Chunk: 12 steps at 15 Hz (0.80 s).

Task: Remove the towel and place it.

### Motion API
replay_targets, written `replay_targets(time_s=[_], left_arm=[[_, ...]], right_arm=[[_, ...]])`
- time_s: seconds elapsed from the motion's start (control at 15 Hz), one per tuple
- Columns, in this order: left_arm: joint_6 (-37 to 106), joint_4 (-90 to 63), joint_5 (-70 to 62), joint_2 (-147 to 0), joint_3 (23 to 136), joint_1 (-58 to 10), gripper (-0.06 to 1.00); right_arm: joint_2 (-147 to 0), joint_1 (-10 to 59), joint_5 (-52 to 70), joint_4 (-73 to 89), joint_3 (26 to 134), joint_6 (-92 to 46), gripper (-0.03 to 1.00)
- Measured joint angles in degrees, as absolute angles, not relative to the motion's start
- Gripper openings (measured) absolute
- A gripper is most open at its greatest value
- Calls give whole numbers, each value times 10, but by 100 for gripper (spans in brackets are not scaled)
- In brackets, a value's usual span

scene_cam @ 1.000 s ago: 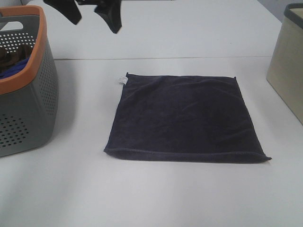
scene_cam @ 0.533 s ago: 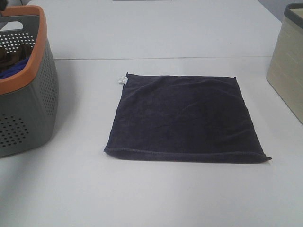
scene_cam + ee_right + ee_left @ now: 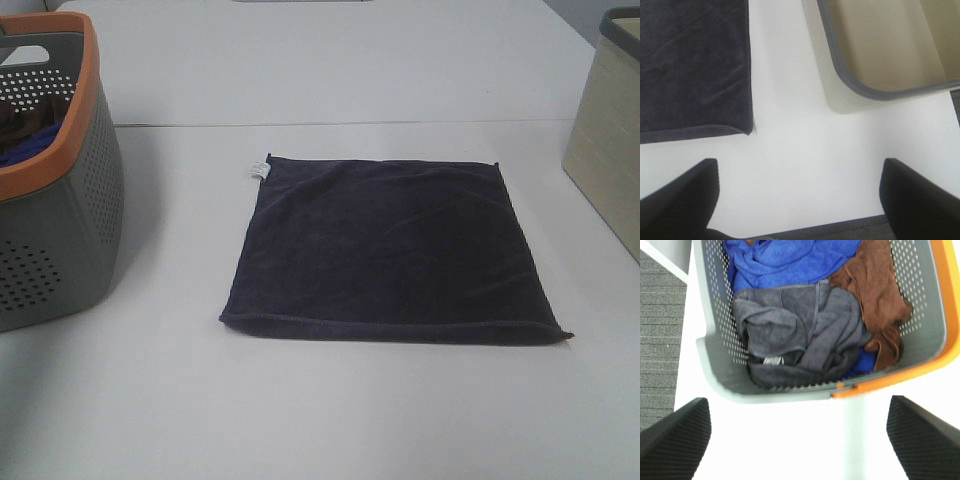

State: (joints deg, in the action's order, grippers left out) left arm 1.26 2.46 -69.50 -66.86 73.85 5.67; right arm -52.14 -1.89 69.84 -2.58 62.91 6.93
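The dark navy-charcoal towel (image 3: 385, 250) lies flat and spread out on the white table, with its small white tag (image 3: 258, 169) at the far left corner. One of its corners shows in the right wrist view (image 3: 690, 65). Neither gripper shows in the exterior high view. My left gripper (image 3: 800, 440) is open and empty, hanging above the table beside the basket. My right gripper (image 3: 800, 200) is open and empty, above bare table between the towel's corner and the beige bin.
A grey perforated basket with an orange rim (image 3: 60, 200) stands at the left, also in the left wrist view (image 3: 920, 365). It holds a bright blue cloth (image 3: 790, 260), a brown cloth (image 3: 875, 295) and a grey cloth (image 3: 810, 335). A beige bin (image 3: 610, 150) stands at the right edge, also in the right wrist view (image 3: 880, 45).
The dark gripper fingers seen at the top of the exterior view one second ago have left that view. The towel has not moved.
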Motion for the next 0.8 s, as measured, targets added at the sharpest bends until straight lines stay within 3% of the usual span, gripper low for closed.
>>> replay_targets(time_s=[0.27, 0.8], left_arm=[[15, 25, -670, -519, 627, 57, 89], [45, 32, -580, -231, 378, 57, 89]], right_arm=[[-334, -19, 700, -68, 544, 70, 78], [-131, -19, 700, -116, 451, 71, 78]])
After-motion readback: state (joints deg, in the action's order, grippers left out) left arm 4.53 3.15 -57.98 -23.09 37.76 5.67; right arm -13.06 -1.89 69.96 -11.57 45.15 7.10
